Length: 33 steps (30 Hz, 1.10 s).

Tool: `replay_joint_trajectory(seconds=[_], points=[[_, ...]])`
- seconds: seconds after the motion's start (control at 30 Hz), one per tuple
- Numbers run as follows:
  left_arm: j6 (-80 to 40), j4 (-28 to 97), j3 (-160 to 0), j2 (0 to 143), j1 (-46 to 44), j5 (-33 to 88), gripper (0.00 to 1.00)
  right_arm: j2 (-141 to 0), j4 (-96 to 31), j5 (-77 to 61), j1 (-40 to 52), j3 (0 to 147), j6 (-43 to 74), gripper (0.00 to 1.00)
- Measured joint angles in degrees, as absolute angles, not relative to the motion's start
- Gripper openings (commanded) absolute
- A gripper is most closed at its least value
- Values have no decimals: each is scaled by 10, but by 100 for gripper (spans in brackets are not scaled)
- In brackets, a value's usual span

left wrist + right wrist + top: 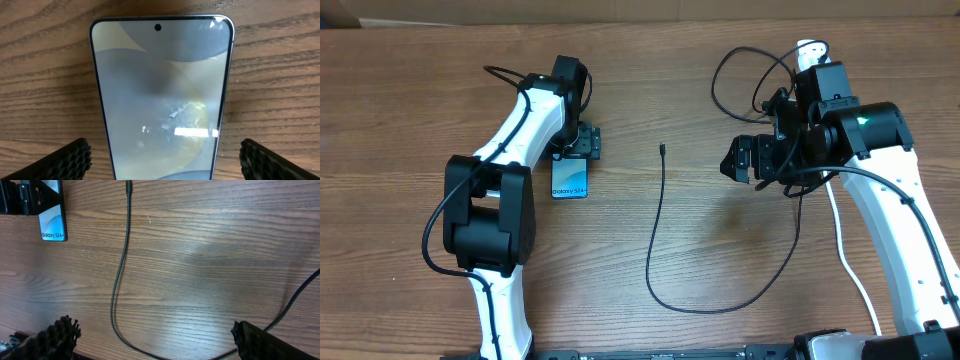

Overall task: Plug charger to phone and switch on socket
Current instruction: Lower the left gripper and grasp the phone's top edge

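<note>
1 left end effector [166, 159] straddling phone [160, 85], edges clear

White arm links [530, 120], black joints [490, 215], black knobbly fingers [67, 160].

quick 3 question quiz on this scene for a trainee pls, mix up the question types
1. True or false: the small tip of the charger lies on the table, apart from the phone.
2. Pick one. The left gripper is: A) shut on the phone; B) open, with one finger on each side of the phone; C) shut on the charger.
3. In one word, what does the right gripper hold?

Key: 1 true. 2 B. 3 nothing (it is open, above the table).
</note>
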<state>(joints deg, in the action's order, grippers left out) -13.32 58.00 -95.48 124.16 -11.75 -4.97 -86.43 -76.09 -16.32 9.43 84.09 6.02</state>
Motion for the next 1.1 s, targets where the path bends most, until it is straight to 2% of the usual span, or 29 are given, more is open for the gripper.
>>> replay_joint_trajectory(seconds=[0.5,0.6,0.77,1.1], points=[[-140,525,-900,1237,-108,-33,91,-864,-761,-163,94,841,60,100],[-142,516,-894,1235,-107,-23,87,-864,-758,-163,94,841,60,100],[-149,509,-893,1235,-108,-12,70,-864,-756,-163,94,841,60,100],[-159,508,-892,1235,-108,-13,70,-864,-754,-163,94,841,60,100]])
